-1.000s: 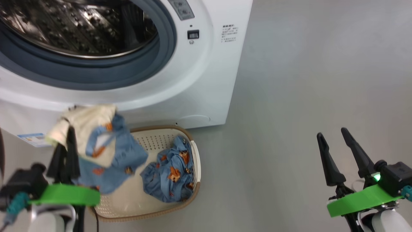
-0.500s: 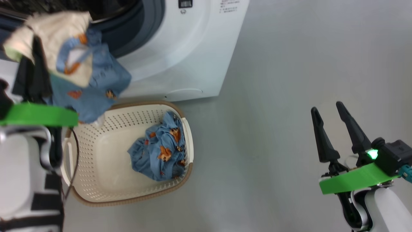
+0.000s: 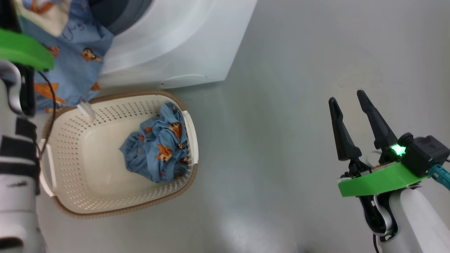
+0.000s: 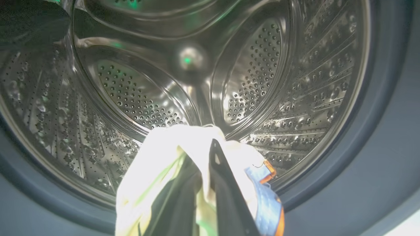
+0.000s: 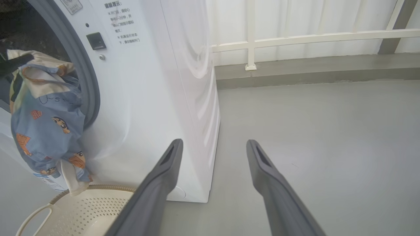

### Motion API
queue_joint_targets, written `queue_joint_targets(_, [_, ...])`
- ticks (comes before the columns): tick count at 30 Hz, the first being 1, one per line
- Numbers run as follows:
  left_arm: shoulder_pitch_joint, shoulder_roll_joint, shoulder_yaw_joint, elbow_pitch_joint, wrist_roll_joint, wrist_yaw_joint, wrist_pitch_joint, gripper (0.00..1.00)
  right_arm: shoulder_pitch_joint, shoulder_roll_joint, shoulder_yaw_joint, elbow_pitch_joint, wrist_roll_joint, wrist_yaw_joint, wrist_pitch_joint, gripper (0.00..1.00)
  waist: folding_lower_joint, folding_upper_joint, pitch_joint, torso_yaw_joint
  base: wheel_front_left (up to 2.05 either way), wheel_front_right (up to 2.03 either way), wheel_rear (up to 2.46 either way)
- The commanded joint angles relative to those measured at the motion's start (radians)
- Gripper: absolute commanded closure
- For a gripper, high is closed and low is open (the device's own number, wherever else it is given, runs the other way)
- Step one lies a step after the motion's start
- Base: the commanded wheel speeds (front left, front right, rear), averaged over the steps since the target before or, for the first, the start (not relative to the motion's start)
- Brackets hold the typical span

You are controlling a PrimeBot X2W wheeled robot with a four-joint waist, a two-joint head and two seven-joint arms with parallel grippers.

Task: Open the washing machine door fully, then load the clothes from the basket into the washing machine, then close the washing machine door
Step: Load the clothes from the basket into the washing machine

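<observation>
Left pincer (image 4: 203, 157) clamps one garment (image 5: 46, 111) at the washing machine (image 5: 157, 82) mouth; another garment (image 3: 154, 147) lies in the basket (image 3: 123, 209); right pincer (image 3: 346, 96) gapes empty; closing the door remains

Place: laundry corner, home-like; utility room or enclosed balcony, cannot tell which.
Main appliance: white front-loading washing machine (image 5: 157, 98) standing directly on the floor, its round opening ringed in grey rubber.
Drum: shiny perforated steel drum (image 4: 249, 82), seen from its mouth.
Notice: lines of printed Chinese text (image 5: 123, 23) on the machine's front.
Laundry: cream perforated basket (image 3: 105, 207) on the floor just before the machine, crumpled blue printed clothes (image 3: 154, 151) inside it.
Floor: smooth grey floor (image 3: 299, 70), faintly glossy.
Backdrop: cream railing (image 5: 311, 36) with a pale curtain (image 5: 295, 13) behind it, a low grey kerb beneath.
</observation>
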Motion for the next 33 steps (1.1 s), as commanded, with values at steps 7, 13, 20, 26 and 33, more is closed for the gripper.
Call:
queue_joint_targets(7, [-0.206,0.084,-0.028,0.21,0.044,0.015,-0.004,1.0,-0.048,0.015,0.056,-0.025,-0.003,0.005,-0.008,0.0,-0.0001,0.0,0.085,-0.064,0.0,0.0,0.0])
queue_joint_targets(13, [-0.316,0.117,-0.059,0.305,0.074,0.025,-0.009,1.0,-0.068,0.031,0.078,-0.023,0.001,0.005,-0.008,0.0,-0.0001,0.0,0.12,-0.101,0.0,0.0,0.0])
queue_joint_targets(20, [-0.403,0.161,-0.072,0.241,0.098,0.047,-0.014,1.0,-0.081,0.044,0.091,-0.025,0.003,0.005,-0.008,0.0,-0.0001,0.0,0.154,-0.131,0.0,0.0,0.0])
queue_joint_targets(26, [-0.406,0.174,-0.05,0.09,0.089,0.047,-0.014,1.0,-0.086,0.049,0.094,-0.027,0.005,0.005,-0.008,0.0,-0.0001,0.0,0.17,-0.138,0.0,0.0,0.0])
queue_joint_targets(33, [-0.358,0.17,0.002,-0.076,0.079,0.047,-0.014,1.0,-0.104,0.058,0.102,-0.032,0.004,0.005,-0.008,0.0,-0.0001,0.0,0.19,-0.14,0.0,0.0,0.0])
